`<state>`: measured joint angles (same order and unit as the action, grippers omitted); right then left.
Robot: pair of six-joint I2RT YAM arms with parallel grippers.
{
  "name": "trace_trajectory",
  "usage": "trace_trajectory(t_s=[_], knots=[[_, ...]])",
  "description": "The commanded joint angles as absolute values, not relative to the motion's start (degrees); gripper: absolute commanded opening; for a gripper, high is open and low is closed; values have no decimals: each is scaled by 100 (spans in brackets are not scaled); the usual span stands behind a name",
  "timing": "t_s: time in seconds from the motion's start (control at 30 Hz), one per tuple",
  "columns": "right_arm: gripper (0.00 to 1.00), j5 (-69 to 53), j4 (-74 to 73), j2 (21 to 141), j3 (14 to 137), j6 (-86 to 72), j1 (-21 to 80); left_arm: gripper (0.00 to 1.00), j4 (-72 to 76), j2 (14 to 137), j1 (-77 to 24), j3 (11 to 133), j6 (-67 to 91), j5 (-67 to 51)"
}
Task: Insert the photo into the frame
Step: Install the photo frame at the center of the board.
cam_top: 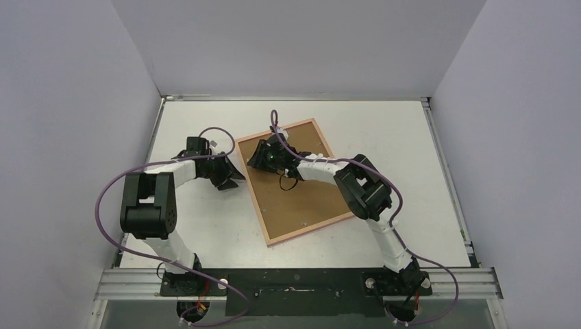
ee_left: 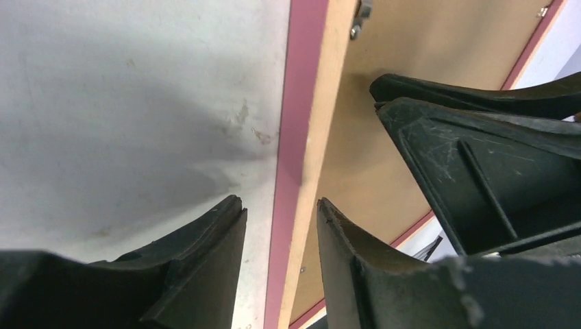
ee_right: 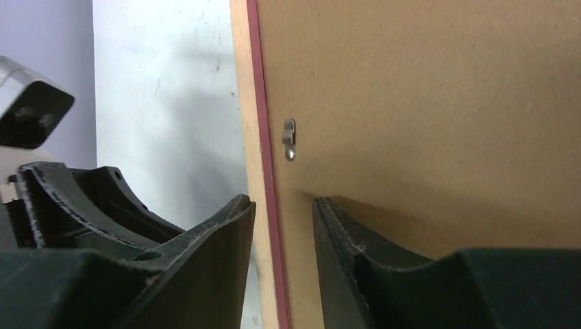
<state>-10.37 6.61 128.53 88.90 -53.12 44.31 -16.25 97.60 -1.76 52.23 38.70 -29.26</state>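
Both arms (cam_top: 147, 205) have white links, black joints, purple cables (cam_top: 98, 208) and scuffed black end effector fingers (ee_left: 370, 274).

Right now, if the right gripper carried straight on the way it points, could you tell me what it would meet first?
Most likely the frame: the right gripper is over its brown board, and a small metal clip lies straight ahead between the open fingers. How close it is, the wrist view does not show.

The frame (cam_top: 310, 230) lies back up near the middle of the white table (cam_top: 411, 137), turned askew. Its thin rim is light wood edged pink, and a brown board (cam_top: 301, 199) fills it.
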Motion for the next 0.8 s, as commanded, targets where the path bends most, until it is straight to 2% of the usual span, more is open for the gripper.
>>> trace_trajectory(t_s=[0.0, 0.17, 0.43, 0.77], knots=[[38, -1090, 918, 13161, 9413, -5339, 4338, 38, -1414, 10179, -104, 5675, 3699, -3113], [38, -1202, 889, 13561, 9847, -5236, 4268, 27, -1248, 10614, -49, 5894, 3623, -3311], [37, -1355, 846, 13901, 10011, -5127, 4252, 27, -1272, 10918, -44, 6100, 3585, -3419], [35, -2269, 1107, 14178, 10197, -5079, 4245, 26, -1377, 11084, -44, 6285, 3567, -3520]])
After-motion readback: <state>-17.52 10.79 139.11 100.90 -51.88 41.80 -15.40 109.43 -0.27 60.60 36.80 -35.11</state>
